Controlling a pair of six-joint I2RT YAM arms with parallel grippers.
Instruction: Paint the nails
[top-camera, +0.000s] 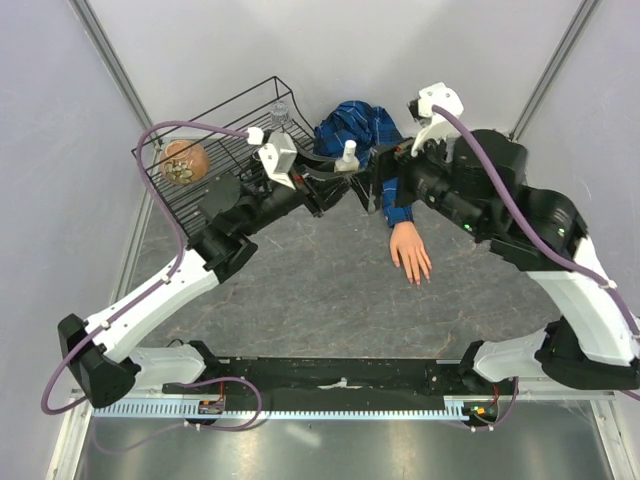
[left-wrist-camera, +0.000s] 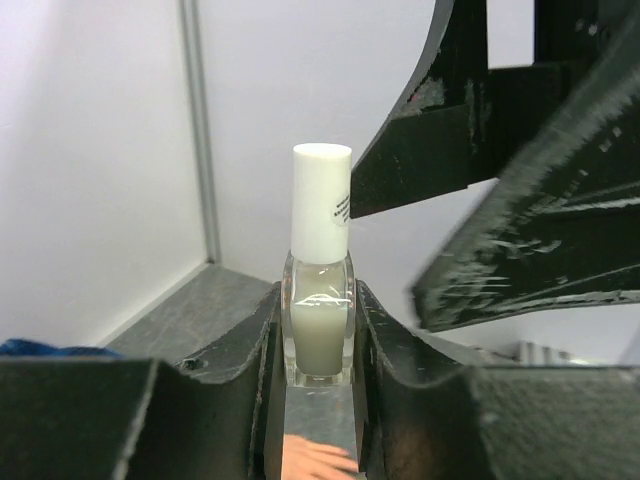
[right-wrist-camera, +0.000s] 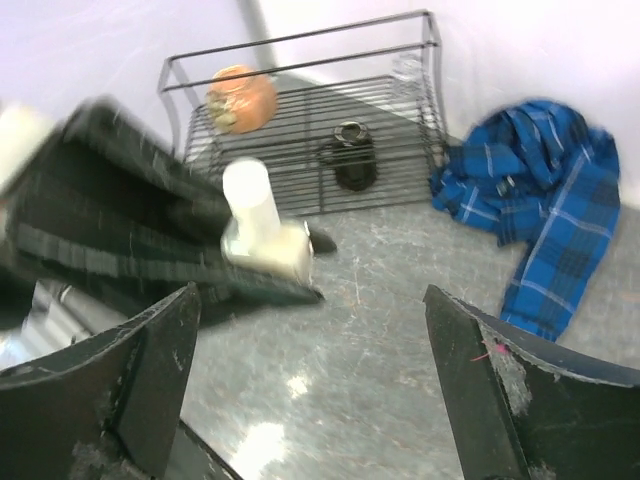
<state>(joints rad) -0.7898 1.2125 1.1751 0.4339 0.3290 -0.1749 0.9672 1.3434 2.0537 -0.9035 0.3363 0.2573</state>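
Reference landmark: wire basket (right-wrist-camera: 290, 120).

1. Basket contents: one round orange-brown object (right-wrist-camera: 241, 98) at the left end, one dark round item (right-wrist-camera: 350, 155) on the floor grid, and one small clear item (right-wrist-camera: 408, 68) in the far right corner.
2. My left gripper (left-wrist-camera: 318, 350) is clenched on the small bottle (left-wrist-camera: 320, 300), just right of the basket. The bottle stands upright, white cap on, and holds a pale, cloudy liquid.
3. My right gripper (right-wrist-camera: 312, 330) is released, jaws spread wide and grasping nothing, to the right of the bottle.
4. The nails (top-camera: 418, 278) tip the mannequin hand (top-camera: 410, 250), which lies flat on the table (top-camera: 300, 300), well right of the basket and nearer my bases. Its blue plaid sleeve (top-camera: 355, 125) is bunched beside the basket's right end.
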